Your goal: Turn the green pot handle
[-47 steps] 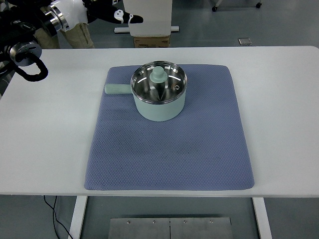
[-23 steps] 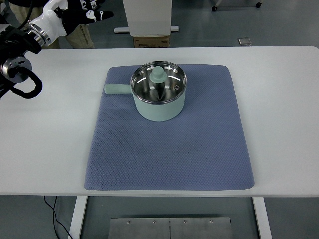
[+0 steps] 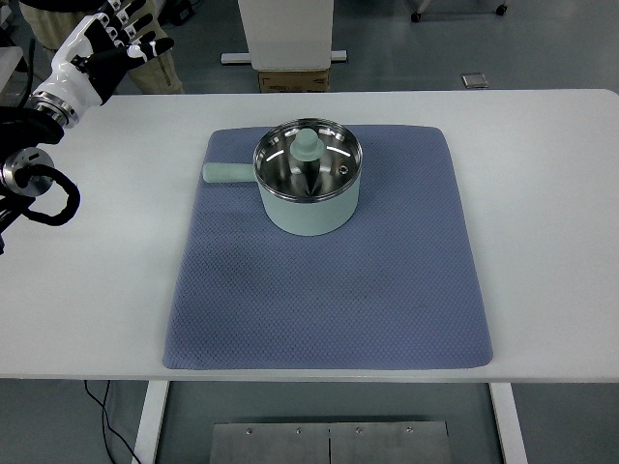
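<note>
Rigid, light-looking pot [image 3: 308,193] near the mat's [image 3: 329,290] far edge, best gripped by its left-pointing handle [image 3: 226,173]; left hand [image 3: 97,48] released, empty.

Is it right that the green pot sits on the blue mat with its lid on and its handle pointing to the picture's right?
No. The head view shows the handle pointing to the picture's left. The green pot does sit on the blue mat with its lid on.

You're in a lab, plain white table [image 3: 542,193] on metal legs, bare grey floor [image 3: 542,48], cardboard box [image 3: 294,79] behind.
</note>
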Controlling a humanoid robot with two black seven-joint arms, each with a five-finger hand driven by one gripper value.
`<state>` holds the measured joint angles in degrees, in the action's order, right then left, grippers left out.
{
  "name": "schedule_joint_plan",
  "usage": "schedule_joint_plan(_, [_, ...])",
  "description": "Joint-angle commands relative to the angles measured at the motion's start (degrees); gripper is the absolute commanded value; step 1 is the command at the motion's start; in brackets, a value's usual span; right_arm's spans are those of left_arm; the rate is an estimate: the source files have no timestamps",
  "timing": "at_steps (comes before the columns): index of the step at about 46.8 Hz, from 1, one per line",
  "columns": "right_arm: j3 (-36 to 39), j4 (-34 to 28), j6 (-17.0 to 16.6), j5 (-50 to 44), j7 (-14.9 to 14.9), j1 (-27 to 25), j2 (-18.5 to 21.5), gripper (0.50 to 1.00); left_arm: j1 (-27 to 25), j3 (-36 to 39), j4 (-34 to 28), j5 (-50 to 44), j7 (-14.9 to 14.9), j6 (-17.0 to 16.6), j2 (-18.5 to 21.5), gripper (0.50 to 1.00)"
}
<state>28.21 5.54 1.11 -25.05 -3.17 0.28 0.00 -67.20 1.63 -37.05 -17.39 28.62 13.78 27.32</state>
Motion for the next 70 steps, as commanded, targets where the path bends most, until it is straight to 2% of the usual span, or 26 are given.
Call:
schedule_joint_plan(1, [0.0,0.0,-0.1,0.0,0.0,0.0,0.0,1.0,2.2,-2.3,1.0,0.0,-1.0,-0.6,-0.7,1.0])
schedule_joint_plan(13, [0.0,0.0,-0.1,0.0,0.0,0.0,0.0,1.0,6.2,-6.5,5.7,0.1,-1.3,-0.6,-4.9,1.0])
schedule_joint_plan(33, [0.0,0.0,-0.1,0.0,0.0,0.0,0.0,1.0,8.1,-11.1,6.0,0.1,-1.3,-0.2,-10.4,1.0])
schedule_joint_plan(42, [0.0,0.0,-0.1,0.0,0.0,0.0,0.0,1.0,10.1,-12.9,6.0,0.2,-1.3,-0.2,-11.0,1.0])
schedule_joint_plan(70, [0.0,0.0,-0.1,0.0,0.0,0.0,0.0,1.0,11.7,-14.6,6.0,0.1,-1.2,-0.3,-11.6,1.0])
